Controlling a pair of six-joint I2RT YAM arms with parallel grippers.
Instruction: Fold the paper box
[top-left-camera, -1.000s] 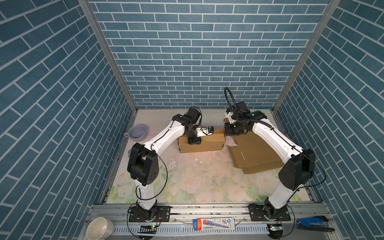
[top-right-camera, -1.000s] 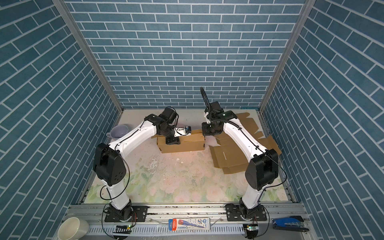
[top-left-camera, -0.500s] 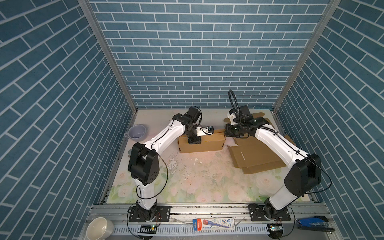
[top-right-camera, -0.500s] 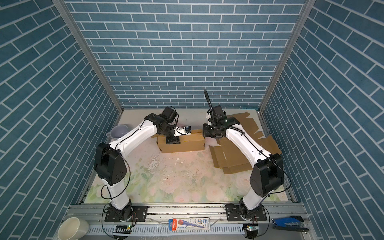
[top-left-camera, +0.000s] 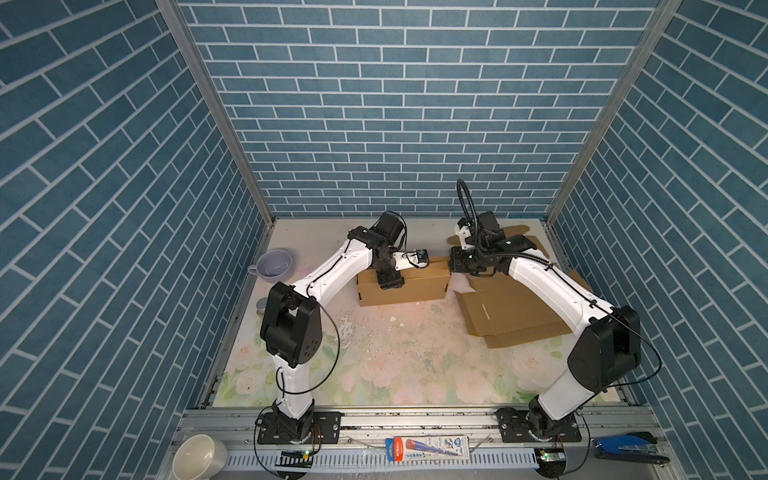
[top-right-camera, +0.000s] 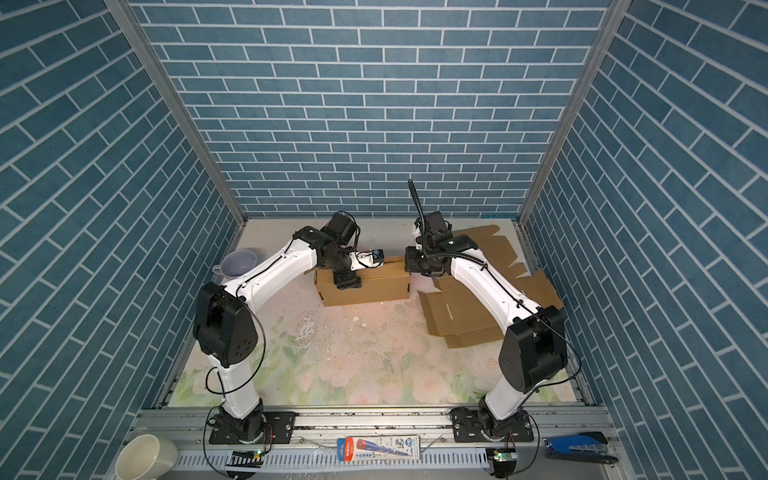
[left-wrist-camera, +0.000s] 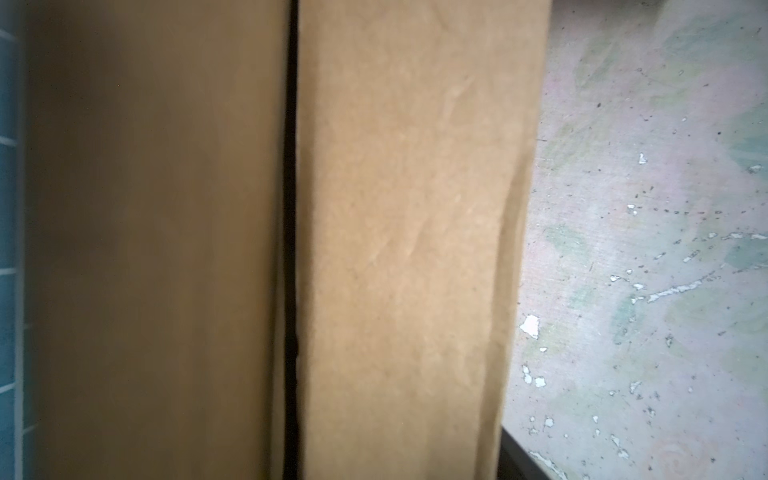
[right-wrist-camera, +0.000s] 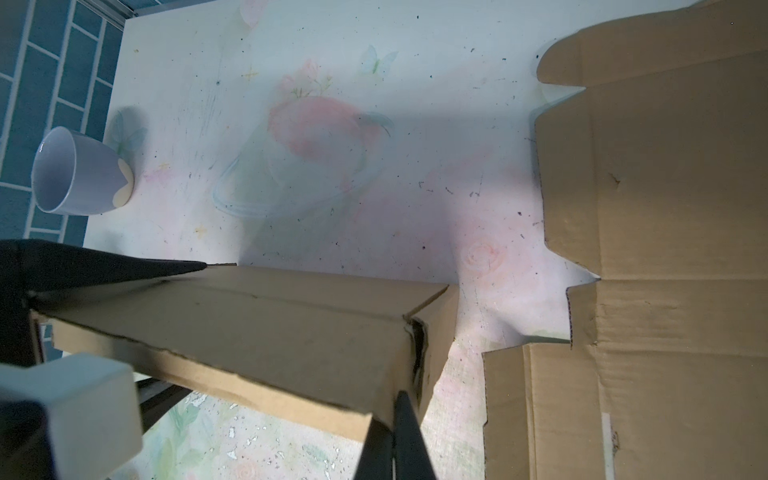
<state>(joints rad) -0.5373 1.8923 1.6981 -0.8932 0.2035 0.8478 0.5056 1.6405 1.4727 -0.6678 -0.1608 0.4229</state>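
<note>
As it touches the box (right-wrist-camera: 266, 328), the right hand (right-wrist-camera: 401, 411) is closed.

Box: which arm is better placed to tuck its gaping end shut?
Right, probably: the right claw, shut, sits at the gaping end of the box; the left claw is midway along it.

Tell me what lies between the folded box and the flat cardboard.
Only a narrow strip of bare floral mat separates folded box and flat cardboard, clearest in the right wrist view.
</note>
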